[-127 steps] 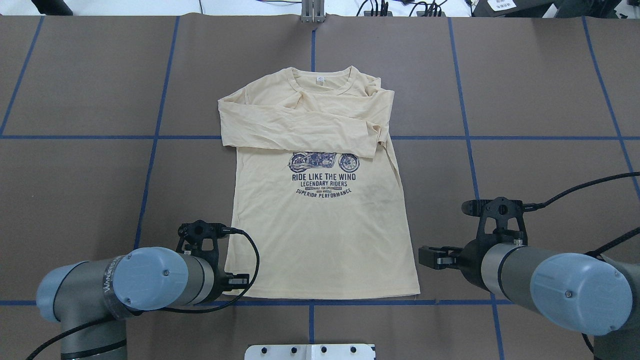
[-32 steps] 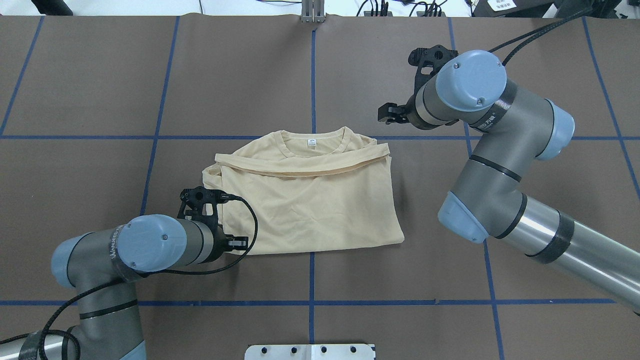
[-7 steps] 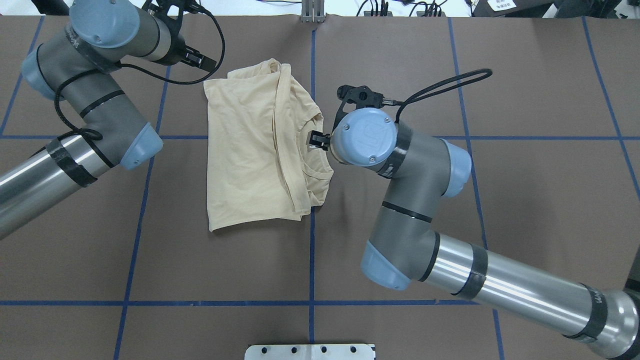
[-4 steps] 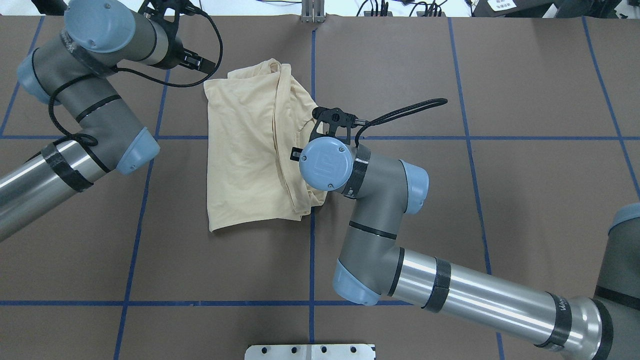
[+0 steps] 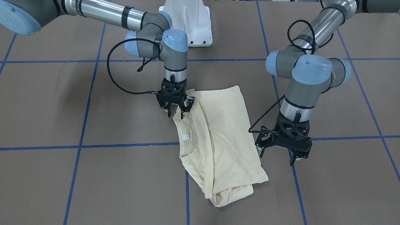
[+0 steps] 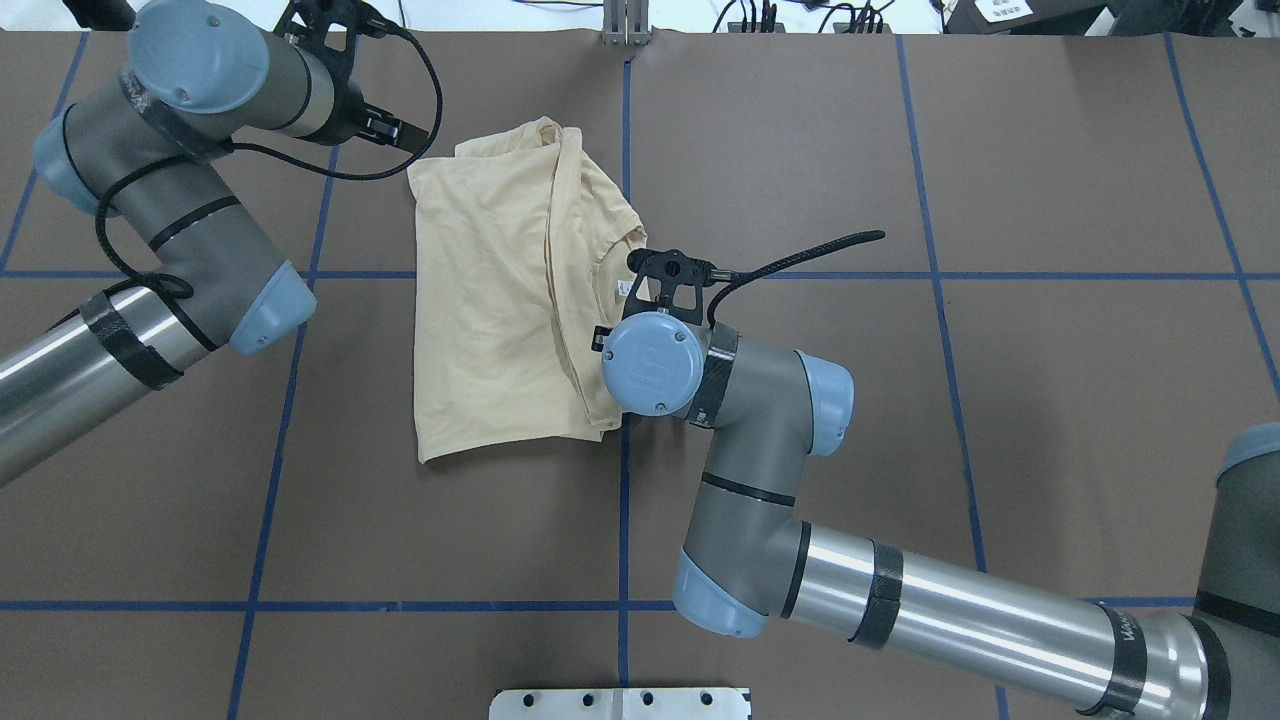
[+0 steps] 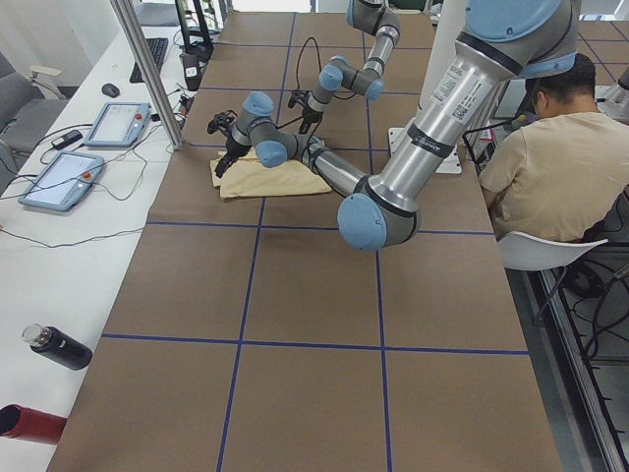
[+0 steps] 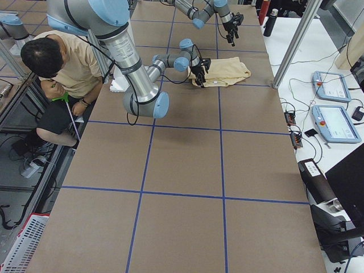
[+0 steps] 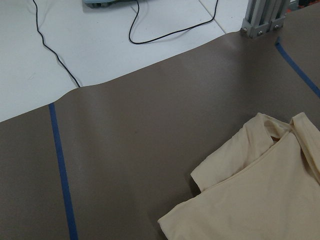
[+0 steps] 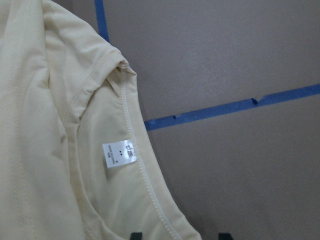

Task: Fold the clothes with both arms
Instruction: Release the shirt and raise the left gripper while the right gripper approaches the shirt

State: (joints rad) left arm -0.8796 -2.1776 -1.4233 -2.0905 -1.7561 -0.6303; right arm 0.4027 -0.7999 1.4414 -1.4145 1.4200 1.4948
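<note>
The cream-yellow shirt [image 5: 225, 134] lies folded into a rectangle on the brown table, its print hidden and its collar with the white neck label [image 5: 185, 136] facing the right arm's side. It also shows in the overhead view [image 6: 490, 300]. My right gripper [image 5: 176, 114] is half open and closing, low over the collar-side corner nearest the robot. In the right wrist view one fingertip [image 10: 135, 235] is over the cloth and the other is over bare table. My left gripper [image 5: 277, 156] is open and empty, just off the shirt's opposite long edge near its far corner.
The white base pedestal [image 5: 187, 22] stands at the robot's edge. Blue tape lines [image 6: 624, 500] cross the brown table cover. A seated person [image 7: 550, 167] is beside the table. Control tablets [image 7: 59, 177], bottles [image 7: 54, 346] and a metal post [image 7: 147, 69] are at the far side.
The right wrist has moved along the collar edge toward the robot's side of the shirt. The left arm has risen and moved away to the shirt's far corner. The shirt, its print showing before, is now folded into a rectangle.
</note>
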